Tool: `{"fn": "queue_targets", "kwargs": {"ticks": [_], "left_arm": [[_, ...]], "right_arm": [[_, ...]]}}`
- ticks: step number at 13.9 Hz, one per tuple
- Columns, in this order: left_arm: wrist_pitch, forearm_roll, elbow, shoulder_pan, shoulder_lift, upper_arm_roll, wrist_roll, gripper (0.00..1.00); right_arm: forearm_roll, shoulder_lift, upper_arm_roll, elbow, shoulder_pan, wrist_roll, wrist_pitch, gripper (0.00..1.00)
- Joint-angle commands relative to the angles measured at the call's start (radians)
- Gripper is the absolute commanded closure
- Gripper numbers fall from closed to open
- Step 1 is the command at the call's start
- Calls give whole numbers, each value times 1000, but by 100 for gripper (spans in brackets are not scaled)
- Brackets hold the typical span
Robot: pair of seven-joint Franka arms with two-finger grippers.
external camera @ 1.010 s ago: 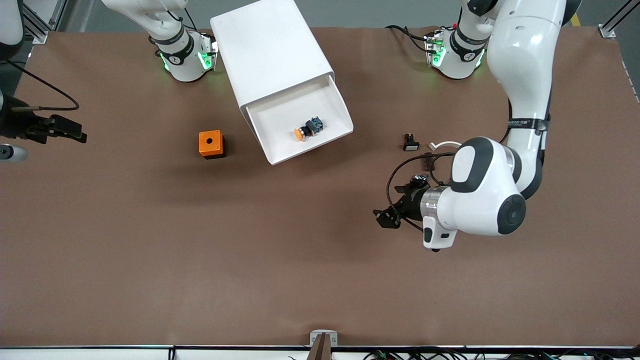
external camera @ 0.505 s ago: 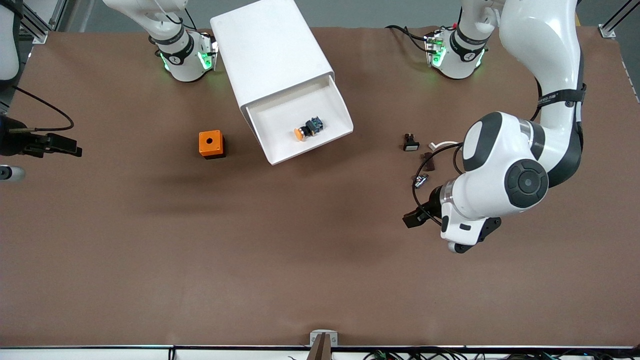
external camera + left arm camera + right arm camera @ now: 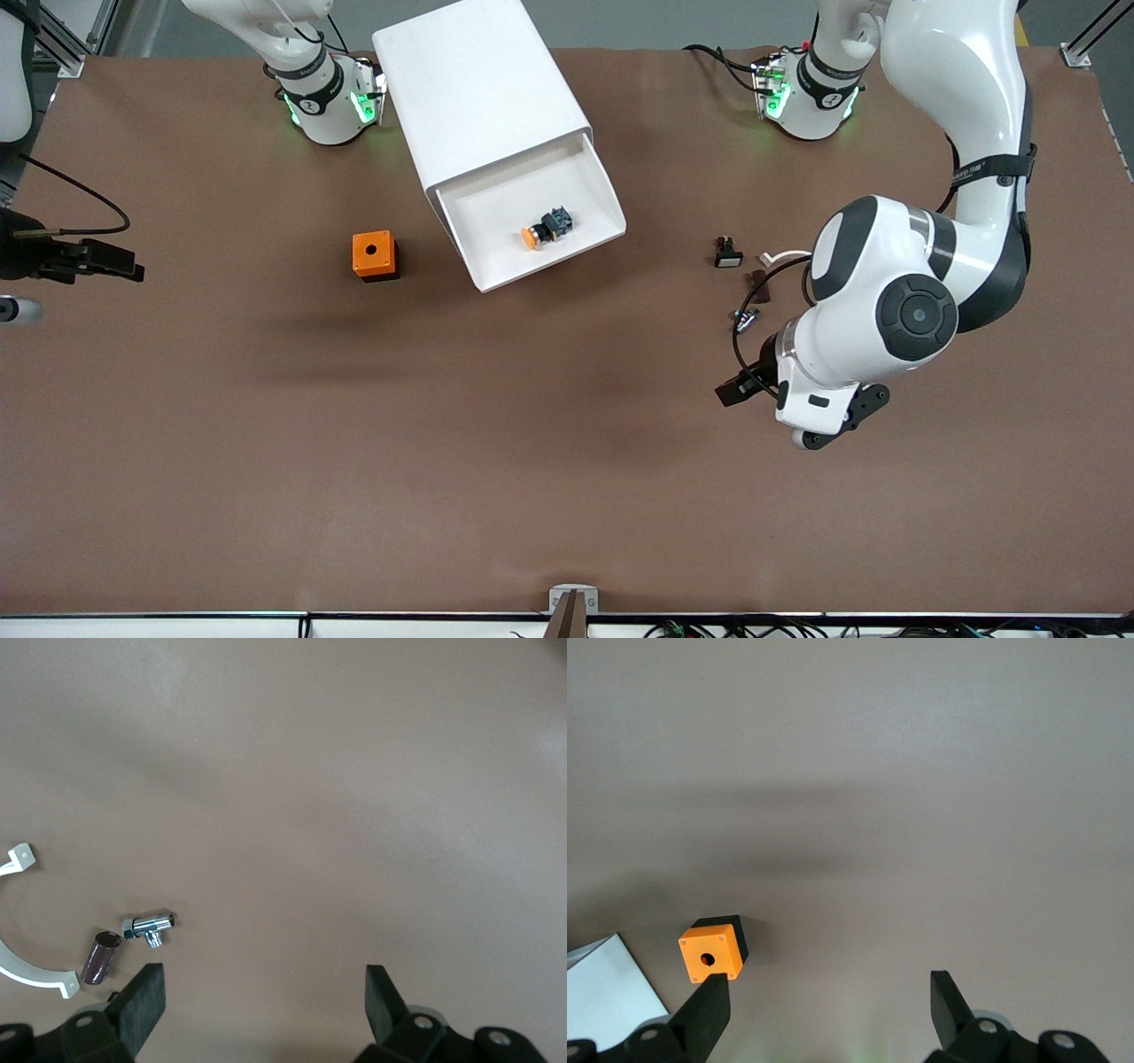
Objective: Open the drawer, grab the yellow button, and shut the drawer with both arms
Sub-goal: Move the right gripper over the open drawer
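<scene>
The white cabinet (image 3: pixel 478 97) stands at the table's robot side with its drawer (image 3: pixel 580 235) pulled open. The button (image 3: pixel 545 226), with an orange-yellow cap and black body, lies in the drawer. My left gripper (image 3: pixel 733 390) is open and empty over bare table close to some small loose parts; its wrist view (image 3: pixel 266 988) shows the jaws wide apart with only table between them. My right gripper (image 3: pixel 120 263) is open and empty over the right arm's end of the table, away from the cabinet; in its wrist view (image 3: pixel 831 992) nothing lies between the jaws.
An orange cube with a hole (image 3: pixel 374 255) sits beside the drawer toward the right arm's end, also in the right wrist view (image 3: pixel 709 950). Toward the left arm's end lie a small black part with a white face (image 3: pixel 727 252), a white clip (image 3: pixel 784 257), a brown cylinder (image 3: pixel 100 958) and a chrome piece (image 3: pixel 149 926).
The left arm has swung toward its own end of the table and its wrist has turned, then nearly stopped. The right gripper has drifted slightly toward the table's edge. Drawer and button unchanged.
</scene>
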Motion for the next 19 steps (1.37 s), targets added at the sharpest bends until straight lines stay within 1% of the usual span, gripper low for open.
{"fn": "queue_targets", "kwargs": {"ticks": [1, 2, 3, 6, 9, 10, 13, 17, 19], "left_arm": [[14, 100, -31, 8, -25, -7, 3, 1], [14, 178, -31, 8, -24, -8, 3, 1], [14, 225, -31, 8, -24, -10, 5, 1], [14, 225, -33, 11, -24, -11, 5, 1], [14, 222, -31, 9, -25, -15, 5, 1], [14, 222, -31, 11, -25, -25, 5, 1], [14, 155, -31, 12, -25, -33, 5, 1], [14, 145, -31, 12, -25, -33, 5, 1], [14, 144, -31, 12, -25, -33, 5, 1]], "right_arm": [[48, 5, 6, 19, -3, 80, -23, 0], [70, 3, 6, 18, -2, 109, -26, 0], [76, 3, 8, 19, 4, 150, -37, 0], [76, -2, 8, 19, 50, 248, -48, 0], [65, 0, 4, 18, 43, 243, -43, 0], [65, 0, 4, 18, 43, 243, -42, 0], [67, 0, 8, 19, 58, 290, -43, 0], [73, -6, 8, 21, 142, 500, -51, 0], [74, -9, 9, 21, 196, 650, -54, 0]]}}
